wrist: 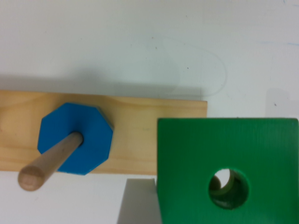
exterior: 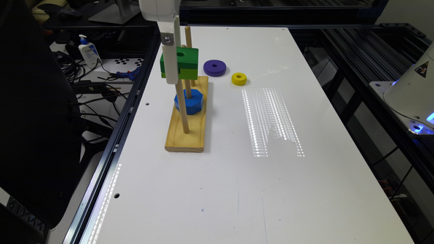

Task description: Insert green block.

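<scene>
Fingers (exterior: 172, 69) clamped on green block (exterior: 183, 62), holding it above the wooden base (exterior: 188, 135), a peg tip showing through its hole, blue block (exterior: 189, 101) seated on middle peg.

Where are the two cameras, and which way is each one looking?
Exterior view: it sits off the arm, above one end of the white table, looking down along it at the wooden peg base; the end effector hangs there with the green block.
Wrist view: it rides on the wrist and looks straight down onto the green block, blue octagonal block and base; a grey bit of end effector shows.
Both share the green block, blue block, pegs and base.
</scene>
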`<state>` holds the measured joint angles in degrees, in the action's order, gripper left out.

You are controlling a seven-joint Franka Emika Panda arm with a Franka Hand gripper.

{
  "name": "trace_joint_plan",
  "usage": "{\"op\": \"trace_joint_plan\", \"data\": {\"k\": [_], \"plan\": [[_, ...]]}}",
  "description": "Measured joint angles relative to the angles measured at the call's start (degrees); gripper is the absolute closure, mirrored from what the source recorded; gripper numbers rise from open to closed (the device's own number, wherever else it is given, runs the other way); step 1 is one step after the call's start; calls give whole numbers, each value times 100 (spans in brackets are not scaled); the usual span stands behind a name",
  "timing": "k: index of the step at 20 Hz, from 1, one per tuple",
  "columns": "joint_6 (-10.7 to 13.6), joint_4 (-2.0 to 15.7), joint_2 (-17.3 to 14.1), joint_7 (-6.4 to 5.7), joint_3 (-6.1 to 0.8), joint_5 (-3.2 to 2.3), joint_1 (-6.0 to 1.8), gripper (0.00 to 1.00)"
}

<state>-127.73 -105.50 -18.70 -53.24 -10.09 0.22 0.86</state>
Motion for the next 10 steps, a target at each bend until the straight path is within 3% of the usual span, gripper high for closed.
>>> {"op": "trace_joint_plan", "data": {"k": [5, 10], "plan": [[-68, 99, -203, 0, 40, -47, -20, 100], [-68, 115, -242, 0, 52, -54, -22, 100]]}}
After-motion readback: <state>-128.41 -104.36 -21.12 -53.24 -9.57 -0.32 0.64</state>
